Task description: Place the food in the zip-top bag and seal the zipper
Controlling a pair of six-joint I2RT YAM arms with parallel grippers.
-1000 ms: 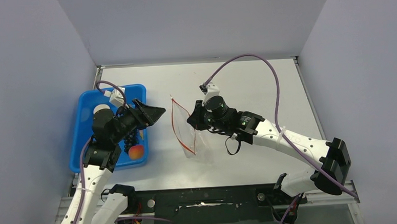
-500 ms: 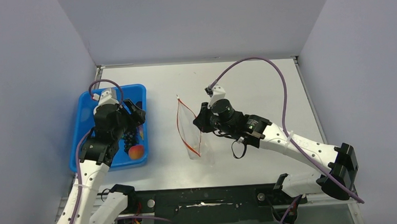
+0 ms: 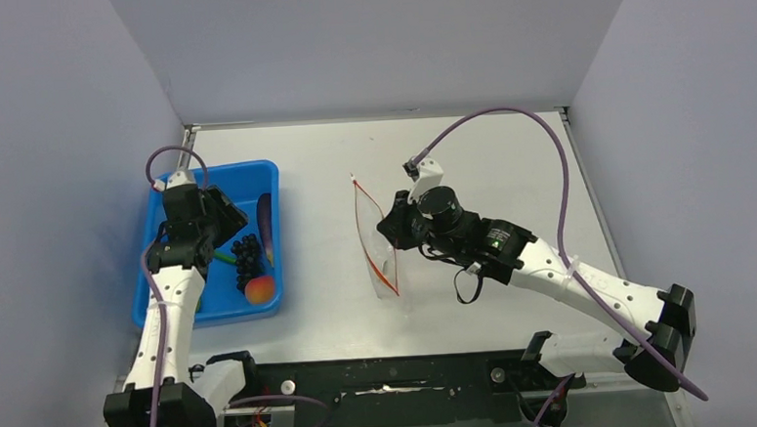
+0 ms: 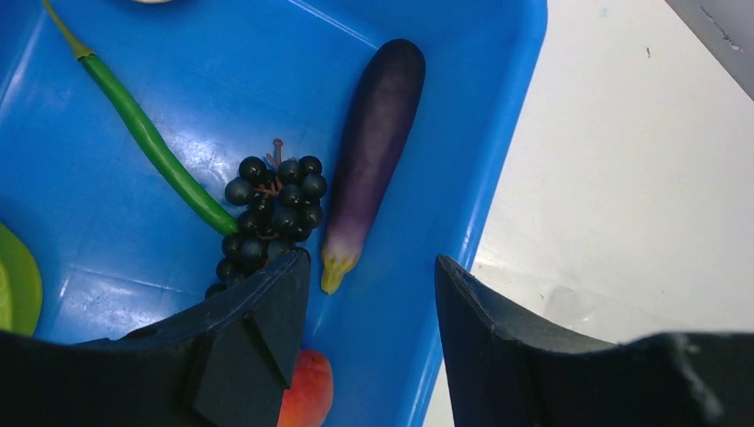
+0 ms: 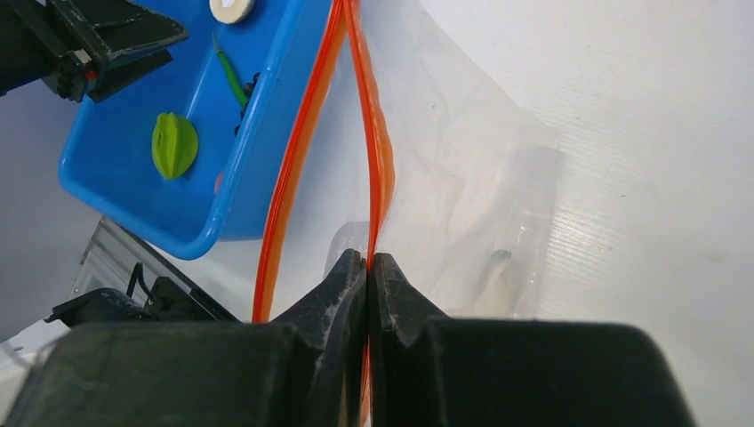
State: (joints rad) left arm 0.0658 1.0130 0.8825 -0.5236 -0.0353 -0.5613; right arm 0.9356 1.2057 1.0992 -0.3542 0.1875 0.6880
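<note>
— How far along is it?
— Barely begun: the zip-top bag (image 5: pixel 462 178) looks empty, its zipper (image 5: pixel 381 160) lip pinched by the closed right gripper (image 5: pixel 367 262). The food (image 4: pixel 271 209) lies in the blue tray (image 4: pixel 507 116) under the left gripper (image 4: pixel 369 276), open and empty

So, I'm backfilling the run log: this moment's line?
left end effector open above tray | right end effector shut on zipper

Blue plastic tray (image 4: pixel 498 178): glossy, and I see bright glare on its floor. Clear crinkly plastic zip-top bag (image 5: pixel 462 178): thin film, creased and shiny; its red plastic zipper strip (image 5: pixel 378 151) looks smooth. Long purple toy aubergine (image 4: pixel 378 133) and dark purple grape bunch (image 4: pixel 271 209): smooth, and I read a soft sheen. White table top (image 5: pixel 640 133): matt, finely grained.
</note>
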